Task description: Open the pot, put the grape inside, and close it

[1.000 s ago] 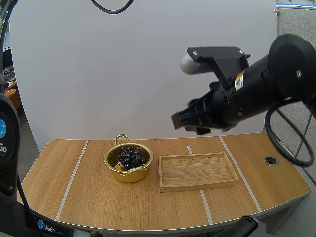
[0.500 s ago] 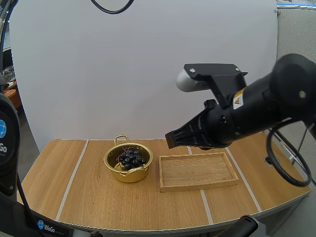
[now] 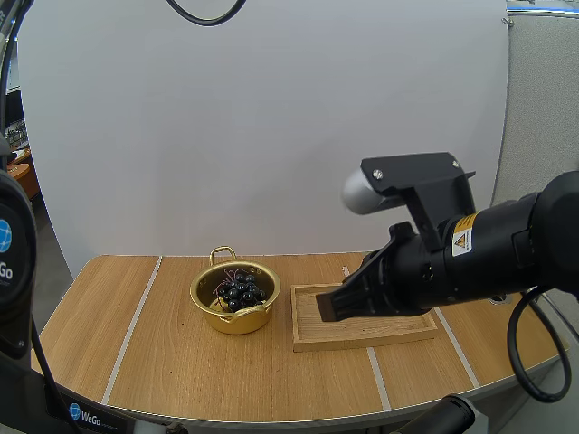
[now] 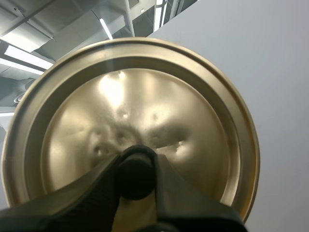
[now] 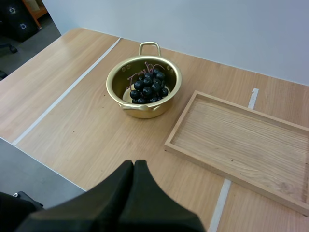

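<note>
Pinching the lid (image 4: 145, 96) by its small knob (image 4: 136, 181), the left hand (image 4: 137, 166) could let it tip and land askew on the pot (image 3: 237, 321), where the grapes (image 3: 240, 293) already sit. Close by, the right hand (image 3: 327, 307), closed up and empty, hangs over the tray (image 3: 362, 339) beside the pot, maybe crowding the approach.

Robot lab bench: tape-lined wooden table (image 3: 172, 362) below right gripper (image 3: 329, 307), plain white screen (image 3: 271, 136) beyond it.
</note>
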Available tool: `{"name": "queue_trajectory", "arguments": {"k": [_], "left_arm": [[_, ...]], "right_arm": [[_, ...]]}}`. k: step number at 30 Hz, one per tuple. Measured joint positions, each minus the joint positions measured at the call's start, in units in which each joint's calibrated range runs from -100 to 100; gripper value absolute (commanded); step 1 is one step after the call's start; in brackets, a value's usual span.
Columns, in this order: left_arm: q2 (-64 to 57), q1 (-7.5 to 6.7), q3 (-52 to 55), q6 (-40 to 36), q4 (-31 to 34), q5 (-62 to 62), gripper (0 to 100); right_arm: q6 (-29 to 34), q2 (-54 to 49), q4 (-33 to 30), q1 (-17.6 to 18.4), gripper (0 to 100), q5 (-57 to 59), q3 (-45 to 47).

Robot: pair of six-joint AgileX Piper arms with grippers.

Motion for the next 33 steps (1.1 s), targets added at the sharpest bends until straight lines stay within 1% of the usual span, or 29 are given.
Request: {"name": "queue_trajectory", "arguments": {"k": [10,14,17,19,26,29,33], "left_arm": [[0.0,0.0,0.0,0.0,0.0,0.48,0],[-0.06,0.0,0.0,0.0,0.0,8.23,0],[-0.06,0.0,0.0,0.18,0.25,20.64,0],[0.1,0.0,0.0,1.03,0.33,26.32,0],[2.85,0.0,0.34,2.34,0.33,28.49,0],[3.53,0.0,4.01,2.24,0.33,28.49,0],[3.65,0.0,12.26,1.68,0.33,28.49,0]], "right_arm": [[-0.09,0.0,0.2,0.0,0,0.0,1.67],[-0.09,0.0,0.2,0.0,0,0.0,1.67],[-0.09,0.0,0.2,0.0,0,0.0,1.67],[-0.09,0.0,0.2,0.0,0,0.0,1.67],[-0.09,0.0,0.2,0.0,0,0.0,1.67],[-0.09,0.0,0.2,0.0,0,0.0,1.67],[-0.09,0.0,0.2,0.0,0,0.0,1.67]]}}
